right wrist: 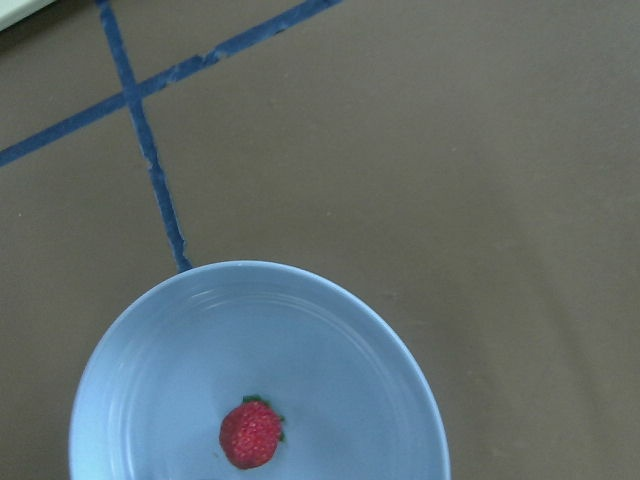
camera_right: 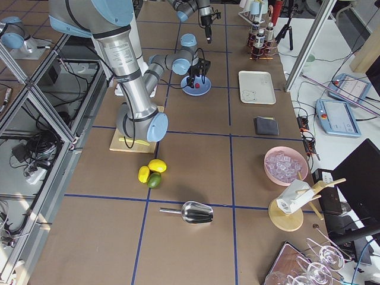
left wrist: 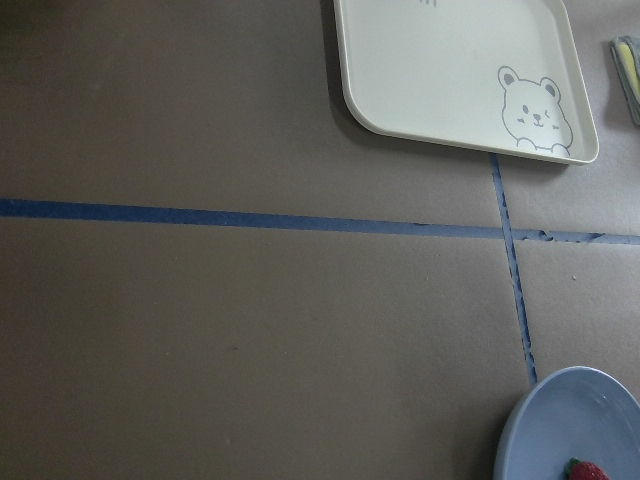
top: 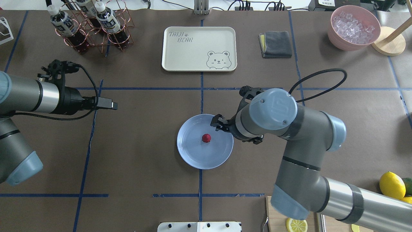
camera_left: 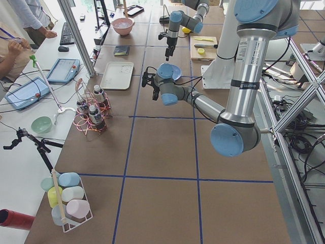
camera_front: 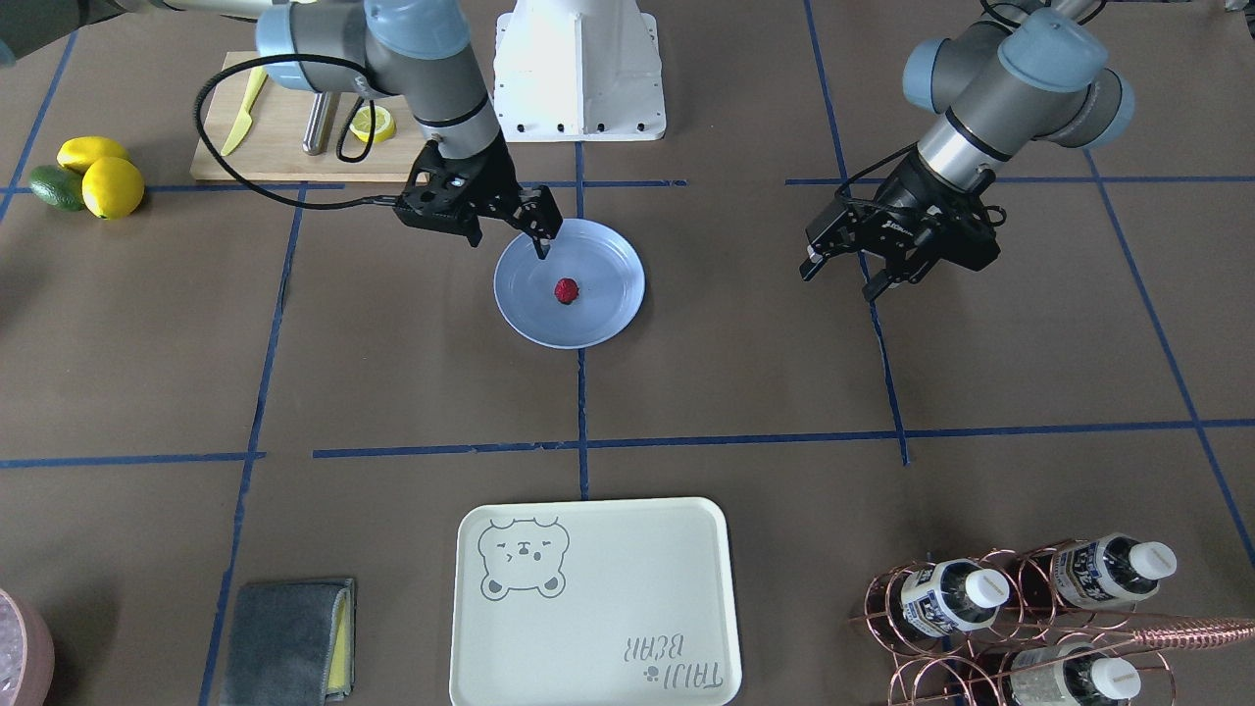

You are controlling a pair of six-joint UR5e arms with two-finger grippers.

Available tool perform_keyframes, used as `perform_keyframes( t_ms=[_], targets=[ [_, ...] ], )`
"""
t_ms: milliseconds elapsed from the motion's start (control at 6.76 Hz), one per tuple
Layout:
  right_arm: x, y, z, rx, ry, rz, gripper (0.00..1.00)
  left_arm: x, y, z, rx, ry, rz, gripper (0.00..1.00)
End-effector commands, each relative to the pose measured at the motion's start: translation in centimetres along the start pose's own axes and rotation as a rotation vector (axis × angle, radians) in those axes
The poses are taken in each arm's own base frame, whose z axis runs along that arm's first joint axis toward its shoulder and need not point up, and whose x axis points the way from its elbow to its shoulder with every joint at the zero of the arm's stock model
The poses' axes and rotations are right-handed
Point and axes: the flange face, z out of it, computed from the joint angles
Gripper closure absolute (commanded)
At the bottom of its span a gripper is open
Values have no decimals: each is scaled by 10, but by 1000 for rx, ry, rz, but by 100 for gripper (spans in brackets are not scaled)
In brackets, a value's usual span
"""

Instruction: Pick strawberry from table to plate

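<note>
The strawberry (camera_front: 567,291) lies near the middle of the light-blue plate (camera_front: 613,265), which rests on the brown table (camera_front: 745,373) over a blue tape line. My right gripper (camera_front: 542,235) hangs open above the plate's right-hand rim, a short way from the berry, with nothing between its fingers. In the right wrist view the strawberry (right wrist: 250,433) sits free on the plate (right wrist: 340,340). My left gripper (camera_front: 838,282) hovers open and empty over bare table, well away from the plate. The overhead view shows the same strawberry (top: 206,138) on the plate (top: 193,154).
A cream bear tray (camera_front: 588,598) lies across the table from the robot. A cutting board (camera_front: 284,147) with a lemon slice (camera_front: 374,123) and lemons (camera_front: 103,172) are by my right arm. A bottle rack (camera_front: 1020,608), grey cloth (camera_front: 289,637) and bowl of ice (top: 354,27) stand at the far edge.
</note>
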Motion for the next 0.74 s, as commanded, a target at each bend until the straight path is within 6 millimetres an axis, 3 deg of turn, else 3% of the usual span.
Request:
perform_keyframes(
  t_ms=[0, 444, 592],
  targets=[
    [99, -39, -33, 12, 68, -133, 0, -94, 0, -38, 8, -133, 255, 1],
    [255, -142, -96, -1, 173, -331, 0, -238, -27, -102, -61, -217, 437, 1],
    [291, -167, -112, -14, 179, -356, 0, -267, -36, -127, -84, -234, 432, 1]
  ],
)
